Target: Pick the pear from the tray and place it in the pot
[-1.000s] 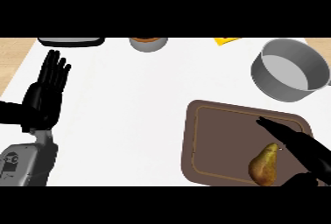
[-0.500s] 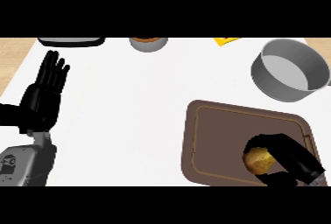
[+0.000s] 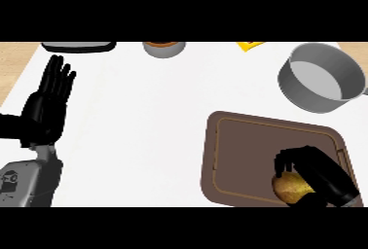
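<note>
1. The step in hand looks like securing the pear (image 3: pixel 289 187) on the brown tray (image 3: pixel 244 146) before lifting it. The pear lies near the tray's near right corner, and the right hand (image 3: pixel 310 168) is over it with its fingers curled down round the fruit's far side, so the hand is clamped on the pear.

2. To do this well, I judge the fingers and thumb should close on opposite sides of the pear's wide body, not on its narrow end, since a rounded fruit can roll out of a one-sided hold. Whether the thumb is already under or behind the pear cannot be told; the hand hides it.

3. The lift should go straight up and clear the tray's raised rim before any sideways travel.

4. The grey pot (image 3: pixel 321 78) stands just beyond the tray's far edge, near the counter's far right corner, its mouth open and unobstructed, so the carry runs away from the robot along the right edge.

5. The right forearm comes in from the near right, wrist bent so the palm faces down over the pear.

6. The left hand (image 3: pixel 46 104) rests open, fingers straight, near the counter's left edge.
</note>
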Action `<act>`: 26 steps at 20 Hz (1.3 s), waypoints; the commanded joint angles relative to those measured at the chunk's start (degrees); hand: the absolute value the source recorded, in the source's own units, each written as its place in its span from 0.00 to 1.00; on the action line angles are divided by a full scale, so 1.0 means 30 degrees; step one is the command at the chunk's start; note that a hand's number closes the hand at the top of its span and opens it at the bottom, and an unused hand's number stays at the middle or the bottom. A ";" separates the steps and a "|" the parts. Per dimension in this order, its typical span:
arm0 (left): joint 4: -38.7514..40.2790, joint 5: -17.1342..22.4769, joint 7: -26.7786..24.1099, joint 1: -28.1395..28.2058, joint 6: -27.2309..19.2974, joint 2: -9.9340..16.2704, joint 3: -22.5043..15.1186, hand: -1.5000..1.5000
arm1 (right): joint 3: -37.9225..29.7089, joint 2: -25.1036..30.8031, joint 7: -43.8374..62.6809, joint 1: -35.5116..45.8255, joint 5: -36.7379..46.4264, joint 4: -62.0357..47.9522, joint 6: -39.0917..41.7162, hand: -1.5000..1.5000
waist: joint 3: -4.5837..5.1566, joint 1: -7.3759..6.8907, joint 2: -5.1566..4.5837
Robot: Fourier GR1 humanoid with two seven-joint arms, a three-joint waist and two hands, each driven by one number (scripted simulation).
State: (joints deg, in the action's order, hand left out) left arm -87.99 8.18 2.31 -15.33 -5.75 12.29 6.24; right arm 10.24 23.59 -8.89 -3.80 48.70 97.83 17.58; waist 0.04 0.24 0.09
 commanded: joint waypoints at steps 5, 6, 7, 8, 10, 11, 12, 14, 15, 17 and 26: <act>0.0139 -0.0181 0.0028 -0.0636 0.0119 -0.0183 -0.0342 0.50 | 0.5342 -0.6501 0.6298 0.5162 0.5865 -0.1956 -0.1935 1.00 | -0.0002 -0.0856 -0.0136; 0.0695 0.0090 -0.0178 -0.0597 0.0496 -0.0139 -0.0221 0.50 | 0.6468 -0.7641 0.6819 0.5207 0.6792 -0.2565 -0.2996 1.00 | 0.0003 -0.0883 -0.0177; 0.0578 -0.0068 -0.0104 -0.0702 0.0258 -0.0246 -0.0278 0.50 | 0.6302 -0.7688 0.7858 0.6713 0.6429 -0.3966 -0.3075 1.00 | -0.0009 -0.0809 -0.0162; 0.1282 0.0115 -0.0216 -0.1165 0.0769 0.0171 -0.0037 0.50 | 0.7311 -0.7726 0.9121 0.7026 0.6064 -0.3571 -0.3546 1.00 | -0.0005 -0.0588 -0.0140; -0.0286 -0.0415 -0.0003 -0.0164 -0.0220 -0.0961 -0.0895 0.50 | 0.7023 -0.7779 1.0438 0.8027 0.5288 -0.4718 -0.5283 1.00 | -0.0024 -0.0599 -0.0067; 0.0436 -0.0127 -0.0482 -0.0127 0.0096 -0.0826 -0.0511 0.50 | 0.7586 -0.7797 1.2001 0.7590 0.5669 -0.3235 -0.5638 1.00 | -0.0011 -0.0421 -0.0039; 0.1154 0.0286 -0.0627 -0.0443 0.0644 0.0074 0.0399 0.50 | 0.7101 -0.7811 1.2099 0.7749 0.5798 -0.3496 -0.6574 1.00 | -0.0009 -0.0343 -0.0070; -0.0295 -0.0186 -0.0041 0.0266 -0.0019 -0.0465 -0.0305 0.50 | 0.5657 -0.7832 1.3644 0.8961 0.7621 -0.1604 -0.5111 1.00 | -0.0003 -0.0238 0.0101; -0.0104 -0.0642 -0.0654 0.0889 -0.0198 -0.1060 -0.0872 0.50 | 0.5397 -0.7839 1.4031 0.8696 0.8367 -0.1569 -0.5375 1.00 | -0.0002 -0.0110 0.0072; -0.0118 -0.0064 0.0304 -0.0352 -0.0024 -0.0145 0.0073 0.50 | 0.4468 -0.7709 1.4187 0.8877 0.8394 -0.0882 -0.6006 1.00 | -0.0015 -0.0042 0.0034; -0.0177 0.0133 0.0404 -0.0452 0.0293 -0.0067 0.0214 0.50 | -0.0046 -0.4991 1.4381 0.8282 0.8430 0.3167 -0.7466 1.00 | -0.0019 0.0093 0.0013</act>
State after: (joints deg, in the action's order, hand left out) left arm -88.10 7.59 2.56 -15.75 -5.72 11.39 6.15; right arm 15.49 6.00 34.07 22.07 75.06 102.52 -3.90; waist 0.00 0.36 0.14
